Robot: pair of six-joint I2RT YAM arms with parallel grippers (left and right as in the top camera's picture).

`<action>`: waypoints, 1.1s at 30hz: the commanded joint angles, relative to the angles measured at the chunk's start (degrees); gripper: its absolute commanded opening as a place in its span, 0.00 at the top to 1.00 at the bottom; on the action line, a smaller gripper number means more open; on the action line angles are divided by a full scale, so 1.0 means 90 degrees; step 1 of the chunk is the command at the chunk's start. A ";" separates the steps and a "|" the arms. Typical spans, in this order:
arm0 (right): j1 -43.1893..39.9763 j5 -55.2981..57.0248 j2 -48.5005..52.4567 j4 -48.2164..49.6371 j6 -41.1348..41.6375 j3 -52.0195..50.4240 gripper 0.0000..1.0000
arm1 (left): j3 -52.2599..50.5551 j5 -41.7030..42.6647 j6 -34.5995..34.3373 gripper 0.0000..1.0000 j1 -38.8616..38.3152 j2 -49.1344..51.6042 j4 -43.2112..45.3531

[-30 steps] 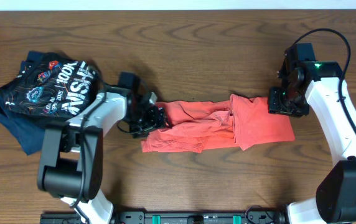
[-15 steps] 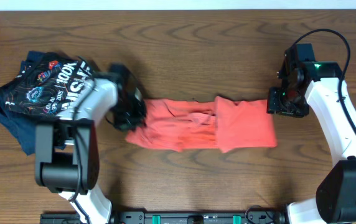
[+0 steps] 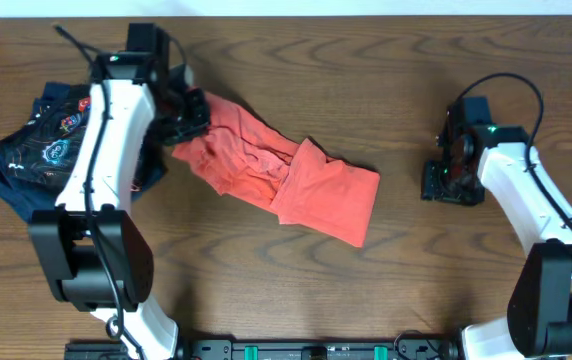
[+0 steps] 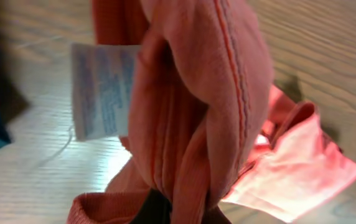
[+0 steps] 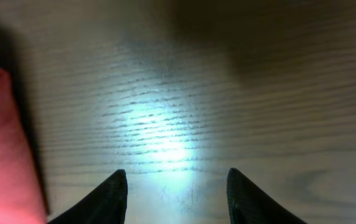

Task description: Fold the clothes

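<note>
The clothes, a red-orange T-shirt, lie bunched in a long diagonal strip from upper left to centre on the wooden table. My left gripper is shut on the shirt's upper-left end. In the left wrist view the gathered fabric fills the frame with a white care label showing, and the fingers are hidden under the cloth. My right gripper stands open over bare wood, well to the right of the shirt. In the right wrist view its gripper holds nothing, with a red edge of the shirt at the left.
A heap of dark navy garments with white lettering lies at the table's left, right beside my left arm. The table's far edge runs along the top.
My left gripper has closed on the shirt's end and pulled it up and to the left, turning the strip diagonal. The shirt has slid away from the right gripper, which stays open.
</note>
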 commanded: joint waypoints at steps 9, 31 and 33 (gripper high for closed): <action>0.0673 -0.0437 0.0087 0.1299 0.0083 -0.1158 0.51 | 0.0117 -0.0032 -0.0357 0.94 -0.2188 -0.0005 -0.0078; 0.1054 -0.0437 0.0090 0.1719 0.0396 -0.1350 0.51 | -0.0221 -0.0738 -0.0663 0.88 -0.4238 -0.0002 0.0386; 0.1054 -0.0437 0.0090 0.1719 0.0396 -0.1350 0.51 | -0.0221 -0.0721 -0.0680 0.60 -0.4238 -0.0002 0.0437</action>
